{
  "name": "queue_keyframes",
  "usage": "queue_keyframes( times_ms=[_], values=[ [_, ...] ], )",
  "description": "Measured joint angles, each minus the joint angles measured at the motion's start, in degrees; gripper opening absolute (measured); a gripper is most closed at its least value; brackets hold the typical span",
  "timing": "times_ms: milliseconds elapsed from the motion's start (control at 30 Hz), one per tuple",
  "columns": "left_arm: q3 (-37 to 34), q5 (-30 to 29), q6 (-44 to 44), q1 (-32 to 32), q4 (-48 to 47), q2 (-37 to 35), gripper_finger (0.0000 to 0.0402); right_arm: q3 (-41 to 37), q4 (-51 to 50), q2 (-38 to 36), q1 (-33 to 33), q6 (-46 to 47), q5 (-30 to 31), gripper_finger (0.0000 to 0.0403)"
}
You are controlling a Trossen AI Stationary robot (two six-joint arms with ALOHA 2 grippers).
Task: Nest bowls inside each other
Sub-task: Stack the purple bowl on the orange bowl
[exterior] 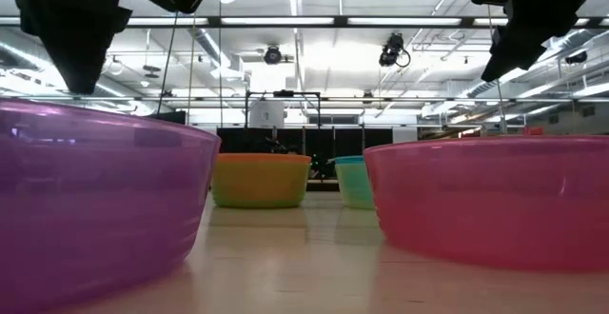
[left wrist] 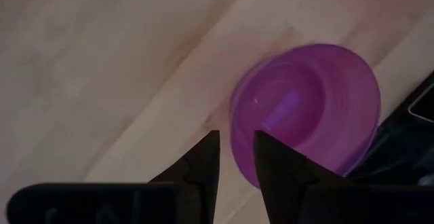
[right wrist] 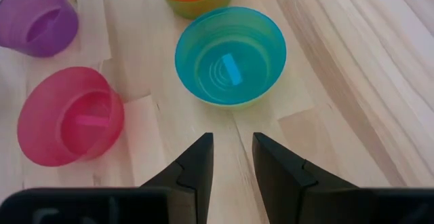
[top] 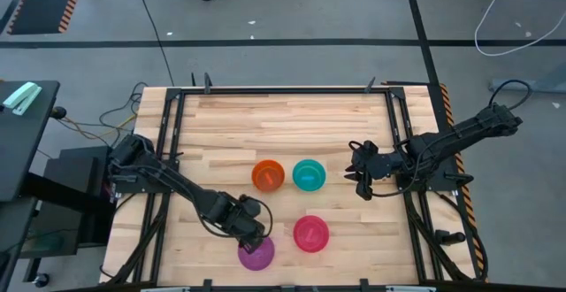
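Four bowl groups are seen on the tabletop from above: an orange bowl near the centre, a blue bowl just beside it at 3 o'clock, a pink bowl toward 5 o'clock, and a purple bowl at 6 o'clock by the near edge. Stacking is not shown by the high view; the low view reveals the orange bowl seated inside a yellow bowl, and a green bowl under the blue one, confirmed by the green rim seen from the right wrist. The left hand is held just above the purple bowl's rim on its 11 o'clock side; in the left wrist view its fingers are seen narrowly parted with nothing between them, the bowl lying just beyond the tips. The right hand is placed at 3 o'clock of the blue bowl, well apart from it, its fingers likewise slightly parted and empty; its wrist view takes in the blue, pink and purple bowls together.
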Motion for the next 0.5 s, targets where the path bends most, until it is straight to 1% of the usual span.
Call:
queue_keyframes(
  times_ms=[233, 500],
  values=[
    [0.01, 0.35, -1.67, 0.02, 0.24, 0.22, 0.0097, 0.00, 0.01, 0.00, 0.00, 0.08, -0.26, 0.0111],
    [0.02, -0.40, -1.36, 0.04, 0.44, 0.22, 0.0106, 0.00, 0.00, 0.00, -0.02, 0.42, -0.44, 0.0111]
  ],
)
